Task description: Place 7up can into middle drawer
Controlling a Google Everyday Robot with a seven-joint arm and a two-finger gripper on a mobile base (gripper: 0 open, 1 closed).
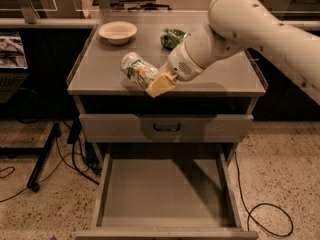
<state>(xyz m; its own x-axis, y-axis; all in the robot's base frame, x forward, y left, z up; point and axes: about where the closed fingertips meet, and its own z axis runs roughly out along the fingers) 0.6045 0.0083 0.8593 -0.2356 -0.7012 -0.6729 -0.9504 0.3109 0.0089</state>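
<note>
Item: 1 robot arm point(250, 21), cream-white, smooth glossy shell.
- Links: 2 thick, rounded tubular sections are seen, joined at a bulbous elbow; a few small dark specks are noted on the upper section.
- Wrist housing point(187, 64): tapered and cream-coloured, marked by a patch of fine perforations.
- Gripper point(152, 80): fitted at the wrist end, located over the front edge of the cabinet top point(100, 76), clamped around the 7up can point(136, 68); 1 blocky yellow-tan finger point(161, 85) is visible.
</note>
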